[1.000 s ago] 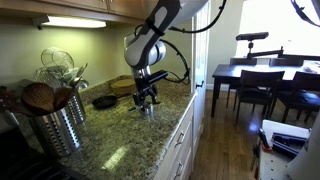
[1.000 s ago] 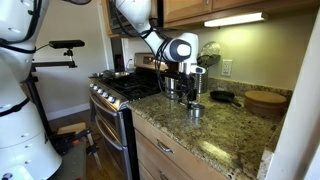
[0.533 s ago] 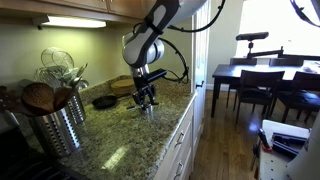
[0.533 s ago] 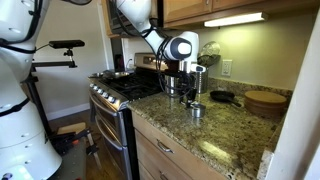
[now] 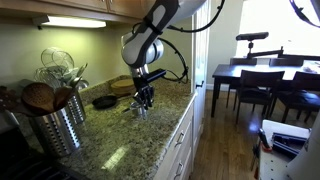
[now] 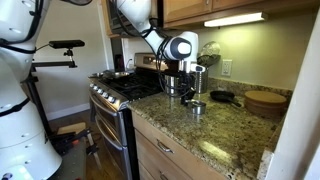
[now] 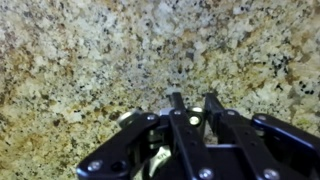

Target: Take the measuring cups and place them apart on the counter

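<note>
While the speckled tabletop (image 5: pixel 115 140) fills the lower left of an exterior view, the arm (image 5: pixel 150 35) reaches down at centre. Its claw (image 5: pixel 143 99) sits directly over the measuring cups (image 6: pixel 196 107), and I cannot tell whether it grips them.

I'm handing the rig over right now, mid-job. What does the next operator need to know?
End effector: low over the counter, around the middle of its depth. In the wrist view the fingers sit close together, but I cannot tell whether they grip anything.
Measuring cups: one small silver cup shows right under the end effector in an exterior view. It is unclear whether the cup is held or free, and I cannot count any others.
Done: no cups visibly set apart yet.
Left: confirm the grip, then place each cup on the counter, spaced apart.
</note>
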{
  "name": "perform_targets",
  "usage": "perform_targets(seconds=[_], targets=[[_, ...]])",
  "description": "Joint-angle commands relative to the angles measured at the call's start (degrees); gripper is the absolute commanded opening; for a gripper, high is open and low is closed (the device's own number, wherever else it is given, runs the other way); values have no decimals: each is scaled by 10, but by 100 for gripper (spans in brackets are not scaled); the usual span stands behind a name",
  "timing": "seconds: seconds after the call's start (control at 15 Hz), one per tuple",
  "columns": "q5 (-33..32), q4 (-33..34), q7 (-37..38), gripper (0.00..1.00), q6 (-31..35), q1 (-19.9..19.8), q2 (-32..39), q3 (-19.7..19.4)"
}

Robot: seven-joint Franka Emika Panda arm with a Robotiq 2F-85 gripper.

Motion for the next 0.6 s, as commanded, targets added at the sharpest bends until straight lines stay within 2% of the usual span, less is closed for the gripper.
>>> perform_targets(seconds=[0.0,0.53], targets=[[-12,16,14,18,-17,10,10,-9],[-17,11,14,17,-14,9,2,-14]])
